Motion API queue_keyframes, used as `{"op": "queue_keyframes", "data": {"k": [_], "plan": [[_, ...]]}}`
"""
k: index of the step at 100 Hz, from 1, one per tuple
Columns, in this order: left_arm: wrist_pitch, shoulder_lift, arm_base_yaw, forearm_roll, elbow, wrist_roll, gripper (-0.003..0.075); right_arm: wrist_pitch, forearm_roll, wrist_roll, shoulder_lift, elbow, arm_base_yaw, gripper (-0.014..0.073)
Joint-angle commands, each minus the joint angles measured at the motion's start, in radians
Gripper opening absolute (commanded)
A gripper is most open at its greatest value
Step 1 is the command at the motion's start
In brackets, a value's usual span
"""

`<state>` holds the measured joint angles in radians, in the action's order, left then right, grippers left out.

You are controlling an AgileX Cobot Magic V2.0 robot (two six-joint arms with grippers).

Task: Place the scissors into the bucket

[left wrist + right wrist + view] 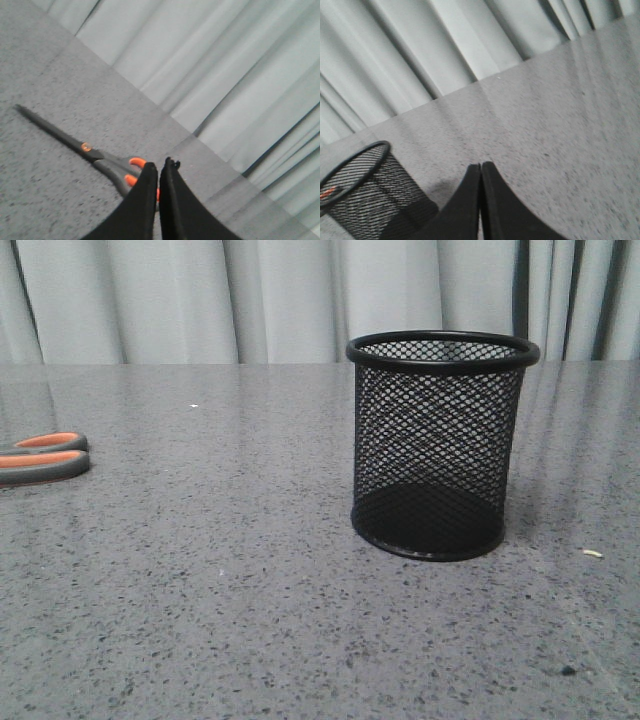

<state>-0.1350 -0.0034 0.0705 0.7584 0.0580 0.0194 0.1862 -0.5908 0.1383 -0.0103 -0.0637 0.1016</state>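
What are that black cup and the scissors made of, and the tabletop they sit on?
The bucket looks like black-painted metal wire mesh: you see through its wall, and the rim is solid and rolled. The scissors seem to have matte dark grey plastic handles with orange lining, and slim dark blades, probably coated metal. The table is speckled grey, with a slight sheen; stone or laminate, I can't tell.

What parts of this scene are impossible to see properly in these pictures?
- Scissors: front view's left edge cuts off the blades; only the handles show.
- Scissors handles: in the left wrist view, partly hidden behind the left gripper.
- Bucket: right wrist view's edge cuts off its base.
- Both arms: outside the front view.
- Pale speck on the table: too small to identify.
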Motion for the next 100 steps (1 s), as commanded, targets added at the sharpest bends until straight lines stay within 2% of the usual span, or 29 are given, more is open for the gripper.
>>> {"op": "queue_keyframes", "data": {"k": [1,9,22,33,45,57,76,81,86,93,100], "plan": [[0.019,0.01,-0.004,-0.045,0.121,0.008,-0.002,0.015,0.059,0.003,0.03,-0.114,-0.006,-0.0045],[-0.064,0.073,-0.004,-0.167,0.233,0.008,-0.002,0.1,0.097,0.003,0.108,-0.198,-0.006,-0.0045],[-0.297,0.251,-0.004,-0.344,0.435,0.03,-0.002,0.263,0.162,0.003,0.284,-0.374,-0.006,-0.0045],[-0.479,0.412,-0.004,-0.354,0.602,0.134,-0.002,0.432,0.212,0.003,0.459,-0.545,-0.006,-0.0045],[-0.665,0.545,-0.004,-0.354,0.731,0.215,-0.002,0.535,0.247,0.003,0.603,-0.691,-0.006,-0.0045],[-0.729,0.623,-0.004,-0.354,0.787,0.238,-0.0019,0.549,0.249,0.003,0.679,-0.757,-0.006,-0.0045],[-0.745,0.671,-0.004,-0.354,0.792,0.287,-0.0018,0.577,0.247,0.04,0.72,-0.794,-0.004,-0.0035],[-0.746,0.678,-0.004,-0.354,0.792,0.296,-0.0014,0.593,0.247,0.045,0.726,-0.804,-0.004,0.0002],[-0.746,0.686,-0.004,-0.354,0.792,0.313,0.0009,0.602,0.247,0.05,0.735,-0.811,-0.004,0.008],[-0.746,0.698,-0.004,-0.352,0.793,0.324,0.0083,0.614,0.247,0.05,0.745,-0.819,-0.004,0.0209],[-0.747,0.708,-0.004,-0.347,0.793,0.336,0.0197,0.614,0.247,0.052,0.751,-0.824,-0.004,0.0351]]}}
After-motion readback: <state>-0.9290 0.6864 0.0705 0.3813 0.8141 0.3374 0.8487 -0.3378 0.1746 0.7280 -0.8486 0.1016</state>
